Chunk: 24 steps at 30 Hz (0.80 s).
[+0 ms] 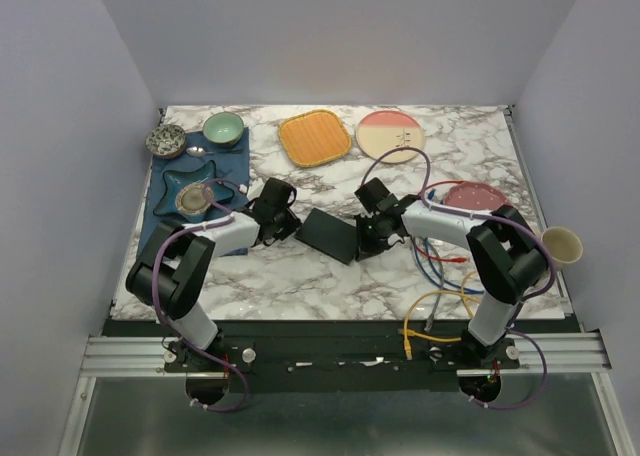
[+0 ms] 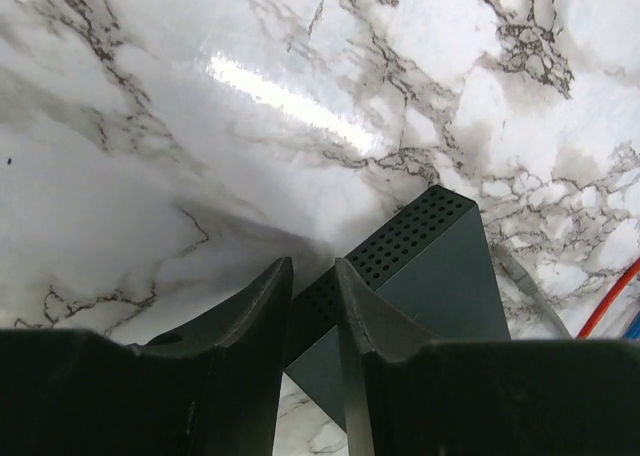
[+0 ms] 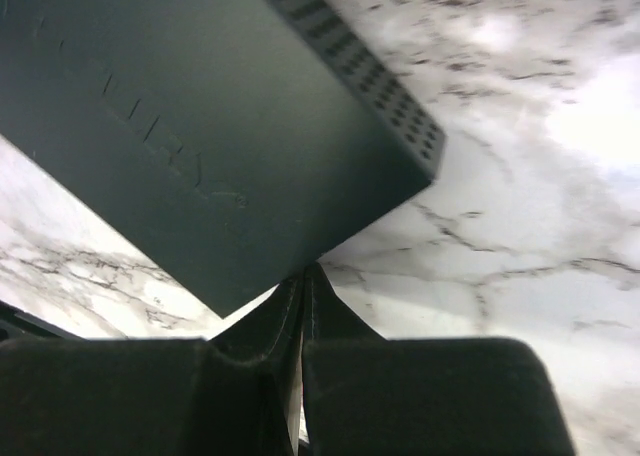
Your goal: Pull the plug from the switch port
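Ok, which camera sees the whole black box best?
The top external view: the switch shows almost whole there. The left wrist view catches only a vented corner, the right wrist view a close, cropped part.

Table (image 2: 150,176) first: glossy, marble-look, light streaking right across it. Switch (image 2: 440,276) now, matt dark casing, smooth on the flat face, side punched with little holes. Left fingers (image 2: 250,326), dull black, plastic by the look. Upper centre, orange plate (image 1: 315,137), ribbed surface. Upper left, blue mat (image 1: 235,164), soft, cloth-like.
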Available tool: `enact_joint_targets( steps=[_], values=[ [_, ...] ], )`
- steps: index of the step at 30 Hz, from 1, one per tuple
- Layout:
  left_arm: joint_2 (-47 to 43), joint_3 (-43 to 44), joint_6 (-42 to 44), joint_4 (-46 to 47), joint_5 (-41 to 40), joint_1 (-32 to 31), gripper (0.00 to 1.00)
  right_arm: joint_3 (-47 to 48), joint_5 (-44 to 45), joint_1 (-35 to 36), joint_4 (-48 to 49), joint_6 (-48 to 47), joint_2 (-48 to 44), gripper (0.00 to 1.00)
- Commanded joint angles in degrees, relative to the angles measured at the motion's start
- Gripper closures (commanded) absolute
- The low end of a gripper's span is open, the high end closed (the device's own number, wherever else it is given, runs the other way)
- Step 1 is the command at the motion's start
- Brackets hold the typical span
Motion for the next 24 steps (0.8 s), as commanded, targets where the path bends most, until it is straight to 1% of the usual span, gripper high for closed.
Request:
enact_joint_targets(
  steps=[1,5,11,13,15,18,19,20,21,22,23,24],
  values=[
    [-3.09,-3.56,-0.99,-6.65,12.22,-5.52,0.61,-1.47,6.91,-2.77,7.00,-0.96,2.53,0.89],
    [-6.07,-4.53,-1.17,-7.53,10.73,-5.52,0.61,-1.39,7.35,-4.35,6.91,-1.49,2.96,0.89],
    [-6.61,-4.18,-1.17,-8.93,9.59,-5.17,0.61,-0.42,8.22,-4.88,6.91,-1.75,3.67,0.89],
    [-6.96,-3.83,-1.17,-11.20,7.83,-5.00,0.59,-0.42,8.58,-4.88,6.56,-1.49,3.23,0.89],
    [-7.92,-3.83,-1.00,-12.53,6.34,-4.21,0.56,-1.12,10.23,-4.88,6.38,-1.05,0.25,0.89],
    [-10.99,-4.53,-0.12,-14.82,4.40,-0.79,0.50,-3.40,13.66,-4.80,5.59,-0.96,-6.95,0.87],
    [-12.05,-4.79,0.32,-16.04,3.27,0.53,0.45,-3.93,14.72,-4.80,4.46,-1.14,-8.71,0.85],
    [-14.41,-4.71,1.72,-16.66,2.73,2.80,0.43,-4.20,15.60,-4.80,3.92,-1.31,-10.46,0.83],
    [-15.65,-4.36,3.03,-17.36,2.20,4.05,0.41,-4.37,17.17,-4.71,3.31,-2.18,-14.40,0.80],
    [-16.88,-3.92,4.70,-19.46,-0.15,4.84,0.35,-4.81,17.89,-4.36,2.87,-2.80,-16.09,0.73],
    [-19.24,-2.18,6.11,-20.96,-2.17,5.37,0.32,-5.34,19.02,-3.75,2.86,-3.24,-18.11,0.67],
    [-20.31,-1.11,8.13,-22.63,-5.15,5.29,0.26,-5.60,22.43,-2.87,2.86,-3.86,-21.09,0.63]
  ],
)
